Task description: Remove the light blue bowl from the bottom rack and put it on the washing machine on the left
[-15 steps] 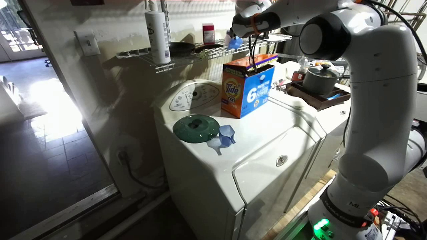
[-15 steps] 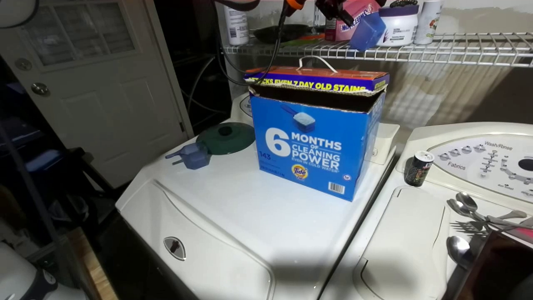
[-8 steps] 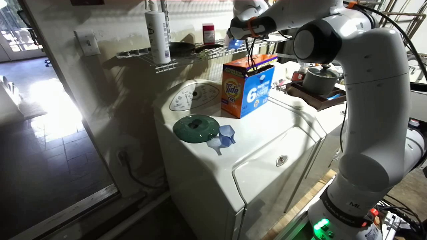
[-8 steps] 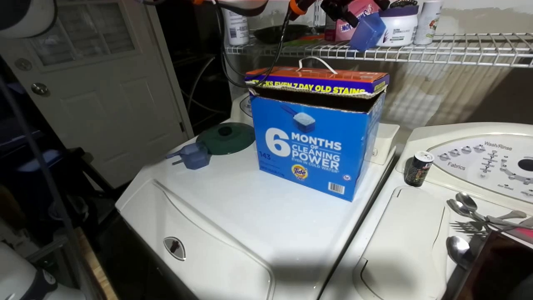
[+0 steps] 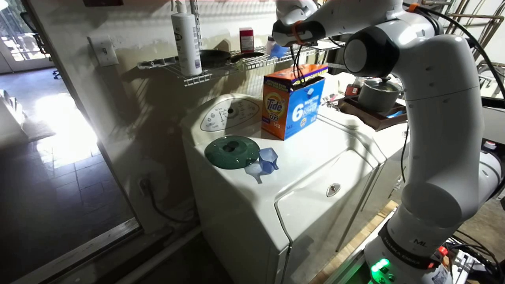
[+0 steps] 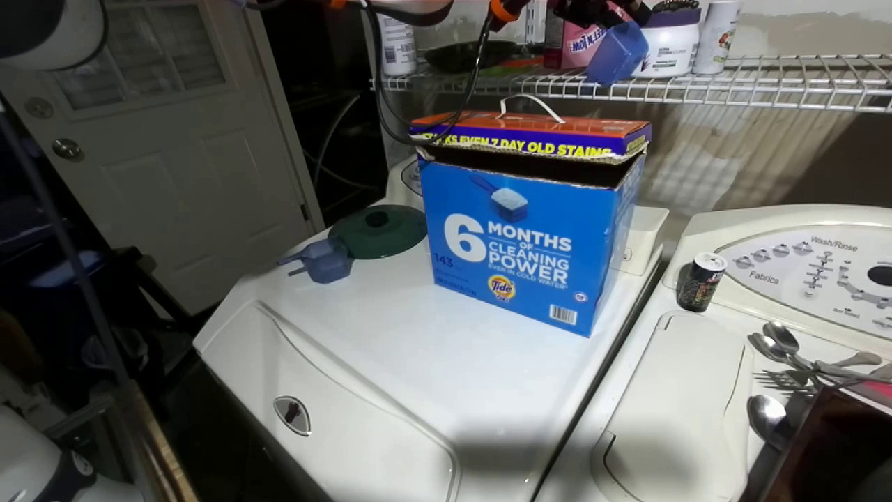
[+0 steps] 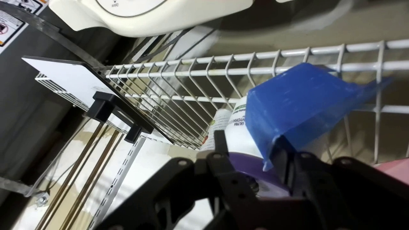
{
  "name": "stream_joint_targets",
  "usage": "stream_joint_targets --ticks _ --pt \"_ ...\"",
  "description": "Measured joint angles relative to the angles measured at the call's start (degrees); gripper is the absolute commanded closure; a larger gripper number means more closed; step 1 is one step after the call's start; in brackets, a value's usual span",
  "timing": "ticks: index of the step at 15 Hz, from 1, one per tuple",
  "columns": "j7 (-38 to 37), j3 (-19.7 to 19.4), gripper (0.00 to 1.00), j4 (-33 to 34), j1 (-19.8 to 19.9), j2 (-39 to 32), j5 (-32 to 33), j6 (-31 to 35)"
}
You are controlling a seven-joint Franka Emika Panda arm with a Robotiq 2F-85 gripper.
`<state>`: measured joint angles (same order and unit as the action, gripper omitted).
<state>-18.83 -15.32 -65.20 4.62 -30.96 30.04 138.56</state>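
The light blue bowl (image 7: 297,99) appears as an angular blue plastic vessel on the front of the bottom rack (image 7: 191,73), tilted; an exterior view also shows the bowl (image 6: 617,54). My gripper (image 7: 250,136) is right at it, jaws partly apart. The right finger in the wrist view overlaps the bowl's near edge, and a tip of blue shows between the fingers; the left finger (image 7: 220,142) stands clear of it. In an exterior view the gripper (image 6: 613,12) reaches from above at the top edge. The washing machine (image 5: 300,157) on the left stands below.
On the washing machine are a detergent box (image 6: 516,230), a dark green round dish (image 6: 378,230) and a blue cup (image 6: 324,261). Close behind the bowl stands a white jar (image 6: 669,49) with a purple lid, beside a pink box (image 6: 582,38). A black can (image 6: 700,282) is on the neighbouring machine.
The gripper's jaws have come closer together around the bowl's edge. The bowl has shifted and tipped very slightly. The arm's elbow and forearm have moved a little.
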Motion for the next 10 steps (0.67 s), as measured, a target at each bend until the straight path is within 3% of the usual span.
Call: stream_joint_targets --ticks 2,10 --pt "-0.2 -0.59 1.0 0.12 -0.31 0.0 0.04 -0.41" --pt "-3.68 -1.47 1.0 0.94 -0.5 0.01 0.04 -0.45"
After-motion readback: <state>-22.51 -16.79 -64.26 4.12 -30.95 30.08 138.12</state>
